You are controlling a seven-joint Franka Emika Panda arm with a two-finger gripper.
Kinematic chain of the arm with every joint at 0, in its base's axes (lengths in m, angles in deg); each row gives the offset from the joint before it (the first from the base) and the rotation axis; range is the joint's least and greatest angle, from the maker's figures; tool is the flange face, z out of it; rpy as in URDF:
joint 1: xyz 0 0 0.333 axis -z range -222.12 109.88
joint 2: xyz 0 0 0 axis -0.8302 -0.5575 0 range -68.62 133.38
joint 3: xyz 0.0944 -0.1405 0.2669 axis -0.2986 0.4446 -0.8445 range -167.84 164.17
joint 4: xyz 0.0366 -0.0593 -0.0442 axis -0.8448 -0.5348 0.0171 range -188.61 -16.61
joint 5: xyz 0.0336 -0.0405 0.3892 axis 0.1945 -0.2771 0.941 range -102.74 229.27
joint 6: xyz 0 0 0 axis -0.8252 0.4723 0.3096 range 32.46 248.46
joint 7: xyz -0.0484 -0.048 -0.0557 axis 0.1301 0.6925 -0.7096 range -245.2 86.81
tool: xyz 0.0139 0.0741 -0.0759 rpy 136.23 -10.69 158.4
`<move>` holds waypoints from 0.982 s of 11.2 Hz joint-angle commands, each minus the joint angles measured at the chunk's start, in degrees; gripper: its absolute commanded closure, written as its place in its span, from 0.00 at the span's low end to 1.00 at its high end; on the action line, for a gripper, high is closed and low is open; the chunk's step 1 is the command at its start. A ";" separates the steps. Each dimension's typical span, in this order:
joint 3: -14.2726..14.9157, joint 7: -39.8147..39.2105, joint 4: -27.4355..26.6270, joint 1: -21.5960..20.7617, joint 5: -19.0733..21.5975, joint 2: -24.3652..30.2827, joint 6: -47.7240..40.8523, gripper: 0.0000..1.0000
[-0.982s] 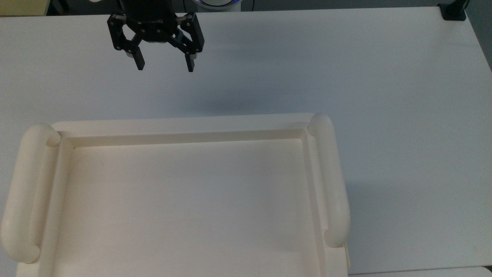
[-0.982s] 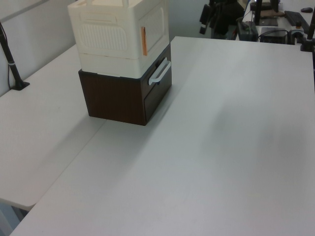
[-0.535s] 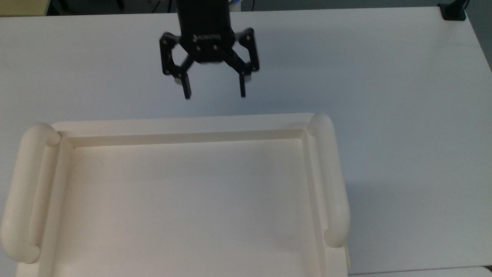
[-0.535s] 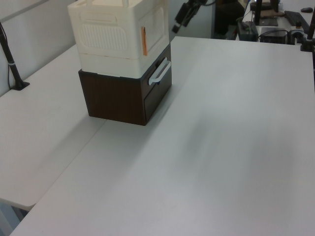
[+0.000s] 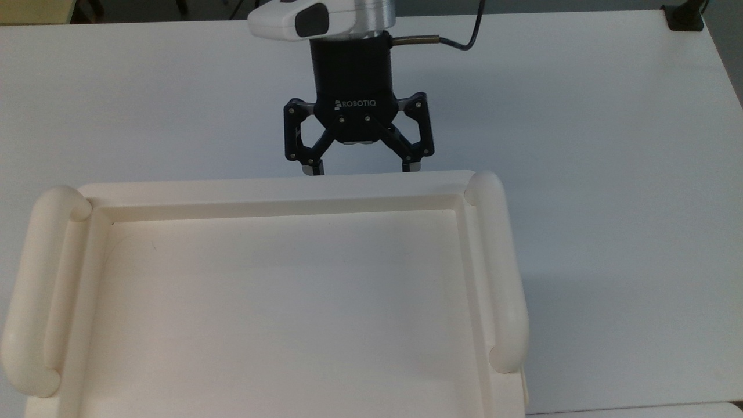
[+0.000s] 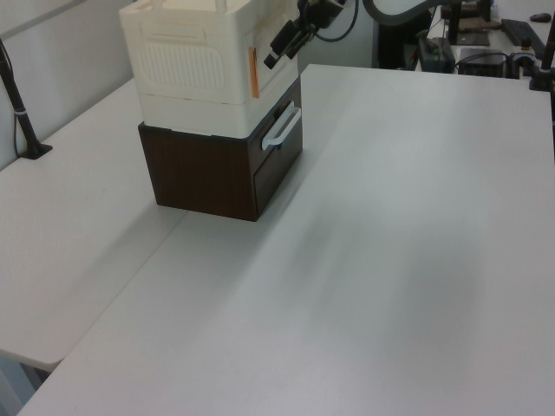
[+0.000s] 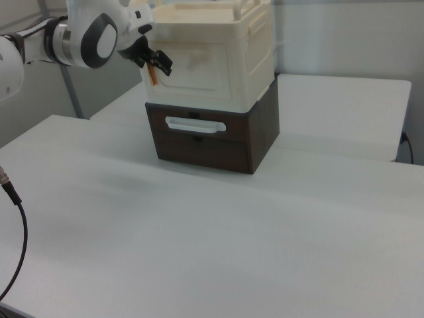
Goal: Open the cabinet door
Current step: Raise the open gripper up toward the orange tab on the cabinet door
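The cream cabinet point(image 6: 208, 65) sits on a dark brown drawer unit point(image 6: 227, 169) on the tabletop point(image 6: 390, 260). The cabinet door point(image 7: 199, 66), the cabinet's front face, lies flush with it. The end effector point(image 5: 360, 170) hangs just before that face, fingers spread apart, holding nothing.

We are seeing the cream plastic cabinet point(image 7: 212, 56) sitting on the dark brown wooden drawer unit point(image 7: 215, 139), itself standing on the white table point(image 7: 218, 245).
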 commanded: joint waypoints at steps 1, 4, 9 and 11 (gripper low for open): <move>0.78 1.71 2.34 -2.36 -1.02 -1.55 2.25 0.00; 0.69 1.80 2.51 -3.42 -5.85 -2.86 8.14 0.00; 0.87 8.48 -2.93 -3.42 -7.26 3.55 7.71 0.00; 0.87 7.09 -3.37 -3.42 -7.79 3.02 7.98 0.00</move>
